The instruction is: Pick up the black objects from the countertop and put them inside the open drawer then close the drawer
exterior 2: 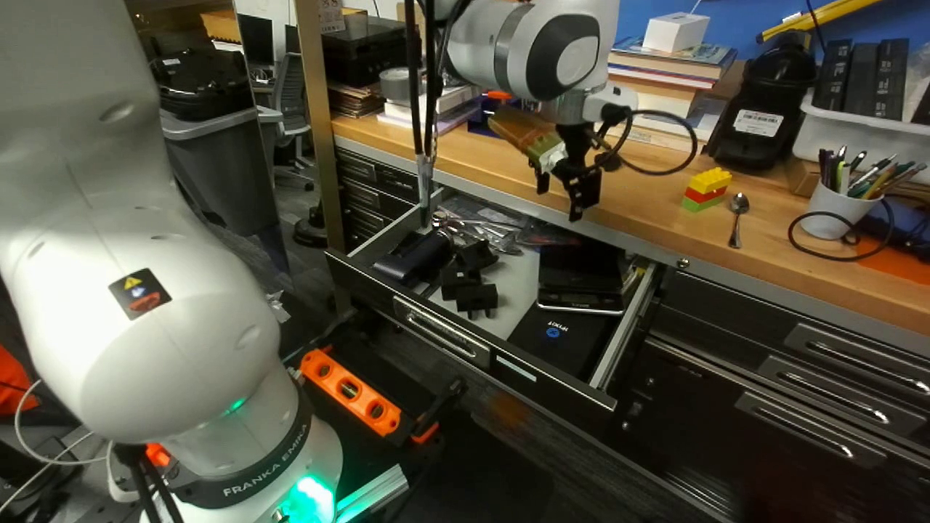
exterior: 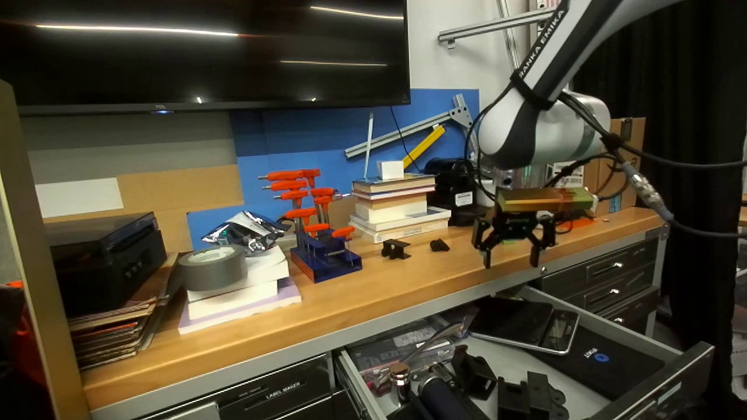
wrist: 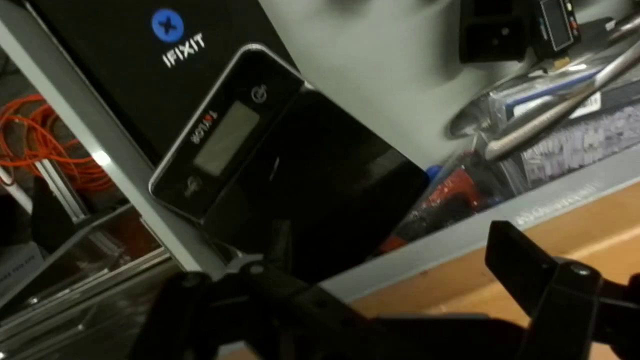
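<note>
We see one spoon [exterior 2: 739, 206], one scale [wrist: 310, 165] taking room in the drawer [exterior 2: 511, 306], two black lumps [exterior: 439, 245] on the counter [exterior: 373, 294], our gripper [exterior: 511, 262] spread.

Countertop [exterior: 402, 279] smooth wood; drawer [exterior 2: 363, 287] metal; black objects [exterior: 398, 248] matt, plastic-looking; scale [wrist: 310, 180] glossy.

In an exterior view, a bracket [exterior: 396, 249] and a block [exterior: 439, 245] lie on the countertop [exterior: 379, 286], before the book stack [exterior: 388, 207], right of the hex-key stand [exterior: 327, 259]. Inside the open drawer [exterior 2: 519, 290], in an exterior view, further brackets [exterior 2: 476, 298] lie left of the digital scale [exterior 2: 580, 269]. The scale overlaps the iFixit item [wrist: 120, 50].
</note>
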Controlling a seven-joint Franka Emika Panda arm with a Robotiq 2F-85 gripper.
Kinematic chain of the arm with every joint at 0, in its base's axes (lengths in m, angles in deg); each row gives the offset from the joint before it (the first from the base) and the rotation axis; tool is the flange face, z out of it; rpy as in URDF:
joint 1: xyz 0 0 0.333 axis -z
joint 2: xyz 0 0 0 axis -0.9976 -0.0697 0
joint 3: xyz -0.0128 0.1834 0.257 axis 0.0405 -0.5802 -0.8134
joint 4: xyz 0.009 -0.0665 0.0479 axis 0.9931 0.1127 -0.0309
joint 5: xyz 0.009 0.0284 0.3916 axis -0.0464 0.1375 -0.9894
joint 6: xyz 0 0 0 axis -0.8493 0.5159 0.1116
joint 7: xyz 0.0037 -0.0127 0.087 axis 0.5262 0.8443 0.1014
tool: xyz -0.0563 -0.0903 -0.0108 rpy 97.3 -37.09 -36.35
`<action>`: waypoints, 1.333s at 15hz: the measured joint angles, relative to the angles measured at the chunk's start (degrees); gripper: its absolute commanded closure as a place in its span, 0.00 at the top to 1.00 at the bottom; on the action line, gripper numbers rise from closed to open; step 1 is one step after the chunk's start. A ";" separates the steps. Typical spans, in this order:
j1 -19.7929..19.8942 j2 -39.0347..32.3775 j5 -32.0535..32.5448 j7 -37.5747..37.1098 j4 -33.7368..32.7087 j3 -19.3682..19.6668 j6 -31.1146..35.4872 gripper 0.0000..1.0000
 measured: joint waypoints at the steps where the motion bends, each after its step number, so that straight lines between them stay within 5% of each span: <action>1: 0.00 -0.26 -0.09 1.79 -2.45 -0.33 -1.48 1.00; 12: 2.19 -15.25 -10.41 31.30 -26.29 -4.78 -11.00 1.00; 20: 3.25 -27.95 -10.40 37.07 -44.82 -7.76 -18.96 1.00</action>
